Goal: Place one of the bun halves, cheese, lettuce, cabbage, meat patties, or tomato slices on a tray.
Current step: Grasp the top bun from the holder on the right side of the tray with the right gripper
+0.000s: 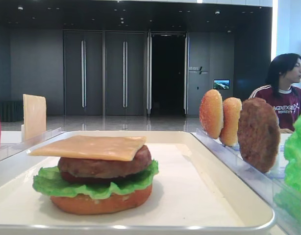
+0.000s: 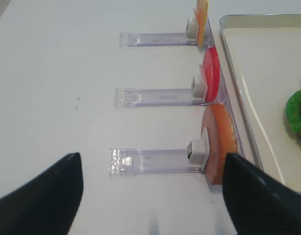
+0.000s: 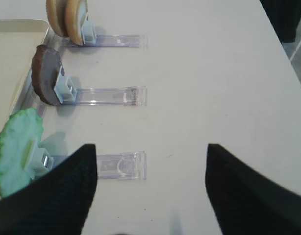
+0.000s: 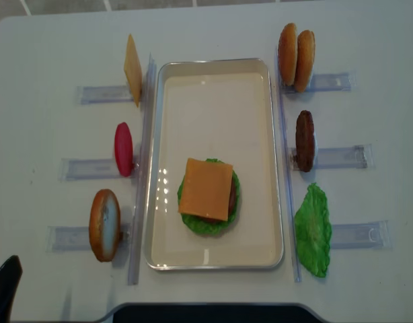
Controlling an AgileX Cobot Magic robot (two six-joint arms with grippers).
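The white tray holds a stack: an orange bottom bun, lettuce, a meat patty and a cheese slice on top. Two seeded bun halves, a patty and a lettuce leaf stand in clear racks to the tray's right. My right gripper hovers open over bare table beside the lettuce rack. My left gripper is open and empty near an orange-brown bun piece. One left finger shows at the overhead view's bottom left corner.
Left of the tray, clear racks carry a cheese slice, a red tomato slice and the bun piece. Long clear rails run along both sides of the tray. A person sits behind the table at the right.
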